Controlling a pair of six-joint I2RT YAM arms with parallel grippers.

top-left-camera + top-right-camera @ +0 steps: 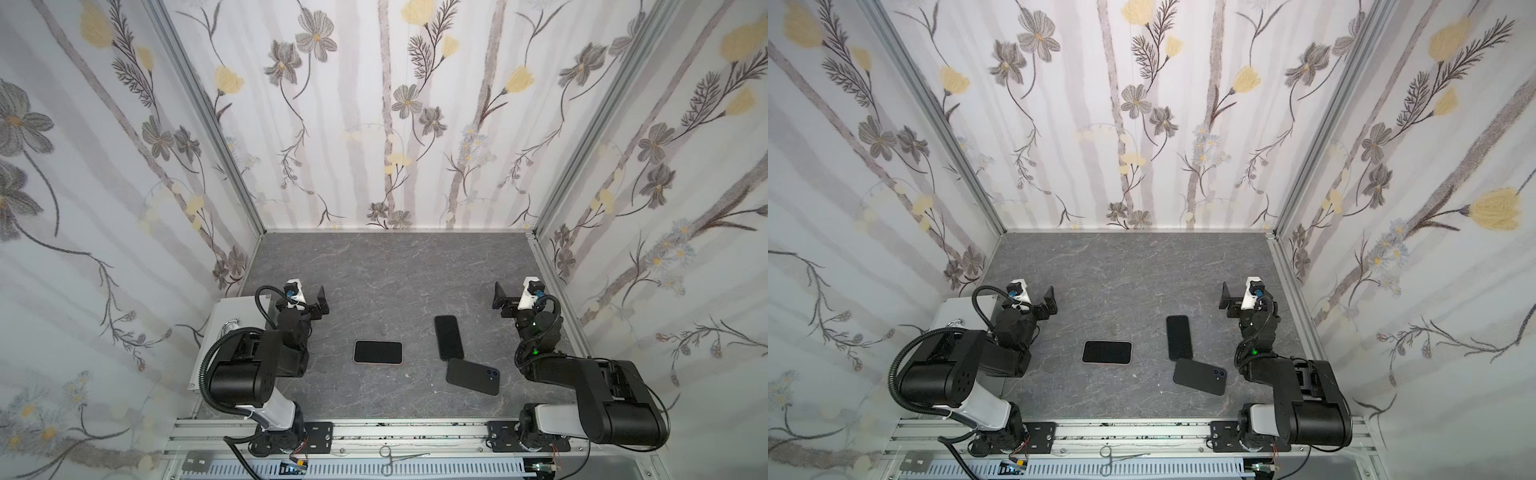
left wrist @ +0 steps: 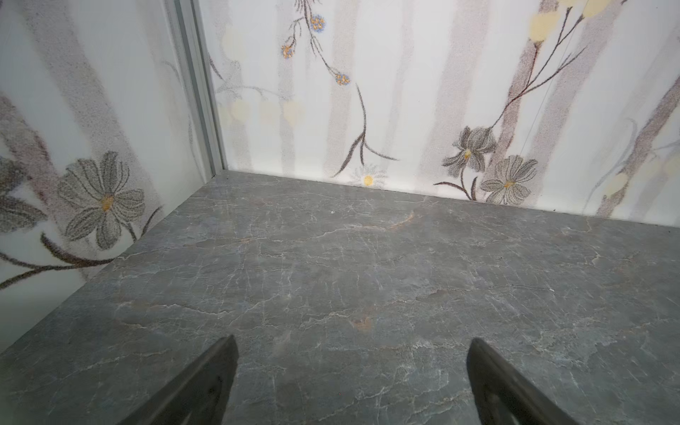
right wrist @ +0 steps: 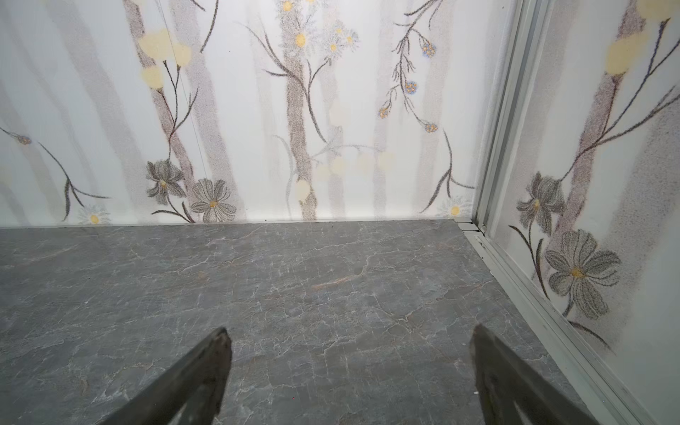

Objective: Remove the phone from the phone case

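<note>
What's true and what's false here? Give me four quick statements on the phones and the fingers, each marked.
1. The left gripper and the right gripper both stand open and hold nothing. True.
2. Three phone-shaped items lie on the table. True.
3. The left gripper touches the pale-rimmed phone. False: it is well apart from it, with only bare table between its fingers.
4. The lens-side-up phone lies on the left arm's side. False: it lies on the right arm's side, next to the screen-up black phone.

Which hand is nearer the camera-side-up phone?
Right. The right hand is close behind the camera-side-up phone; the left hand is across the table.
</note>
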